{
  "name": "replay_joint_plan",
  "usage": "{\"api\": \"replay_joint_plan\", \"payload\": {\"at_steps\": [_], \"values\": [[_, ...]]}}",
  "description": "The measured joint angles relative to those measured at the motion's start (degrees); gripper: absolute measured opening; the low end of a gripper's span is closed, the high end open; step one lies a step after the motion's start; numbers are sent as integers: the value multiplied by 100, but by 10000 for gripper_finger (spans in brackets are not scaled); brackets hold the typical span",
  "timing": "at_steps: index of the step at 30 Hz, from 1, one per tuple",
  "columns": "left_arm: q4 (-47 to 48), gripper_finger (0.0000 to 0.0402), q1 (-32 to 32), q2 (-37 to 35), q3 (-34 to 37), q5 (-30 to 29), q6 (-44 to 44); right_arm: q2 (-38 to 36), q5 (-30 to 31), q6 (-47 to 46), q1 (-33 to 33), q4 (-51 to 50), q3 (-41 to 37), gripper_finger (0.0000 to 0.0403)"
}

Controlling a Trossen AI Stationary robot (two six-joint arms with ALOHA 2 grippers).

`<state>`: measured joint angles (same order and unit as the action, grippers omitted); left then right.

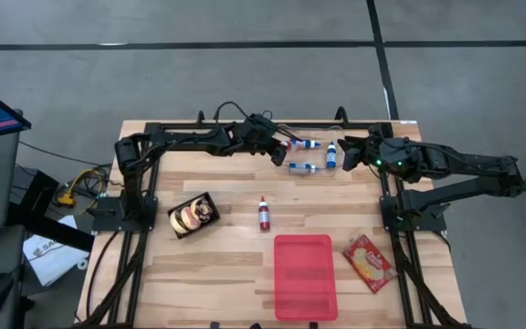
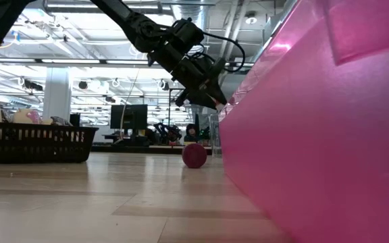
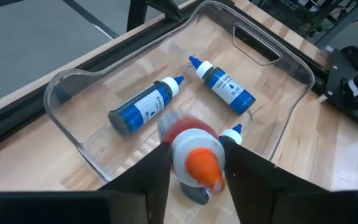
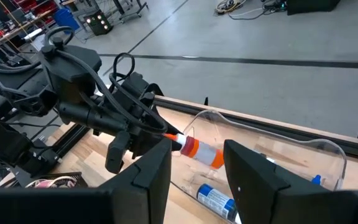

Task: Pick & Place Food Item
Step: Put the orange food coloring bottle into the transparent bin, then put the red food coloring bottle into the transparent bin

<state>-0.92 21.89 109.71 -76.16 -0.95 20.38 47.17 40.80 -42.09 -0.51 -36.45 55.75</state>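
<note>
Currently your left gripper (image 3: 194, 171) hangs over the clear bin (image 3: 67, 93) at the table's far edge, fingers around an orange-capped bottle (image 3: 194, 158), likely for dropping beside the blue bottles (image 3: 145, 107). Right gripper (image 4: 197, 171) waits nearby, fingers apart, empty.

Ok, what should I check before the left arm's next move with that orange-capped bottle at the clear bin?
1. Orange-capped bottle at left gripper: ok.
2. Whether the bottle is gripped or let go: cannot tell.
3. Bottle over one end of the clear bin: ok.
4. Bare floor in the bin beside the blue bottles: ok.
5. Right gripper open, empty, close by the bin: ok, but watch the clearance.
</note>
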Motion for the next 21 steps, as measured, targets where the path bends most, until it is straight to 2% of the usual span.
{"api": "replay_joint_plan", "payload": {"at_steps": [4, 7, 10, 13, 17, 21], "values": [[-5, 164, 0, -41, 5, 7, 0, 3, 0, -48, 11, 0, 2, 140], [-83, 167, 0, -106, 2, 49, 0, 3, -2, -63, 15, 0, 0, 140], [-60, 163, -25, -242, 4, 310, -8, 3, -2, -102, 15, -2, 0, 140], [307, 155, -109, -563, -6, 876, -170, 1, -4, -105, 34, -7, 0, 140], [1516, 143, -421, -1098, 0, 1458, -865, 3, 16, -105, 141, -59, 1, 140], [2940, 137, -1008, -1625, -1, 1372, -1800, 6, 77, -172, 269, -90, 1, 140]]}}
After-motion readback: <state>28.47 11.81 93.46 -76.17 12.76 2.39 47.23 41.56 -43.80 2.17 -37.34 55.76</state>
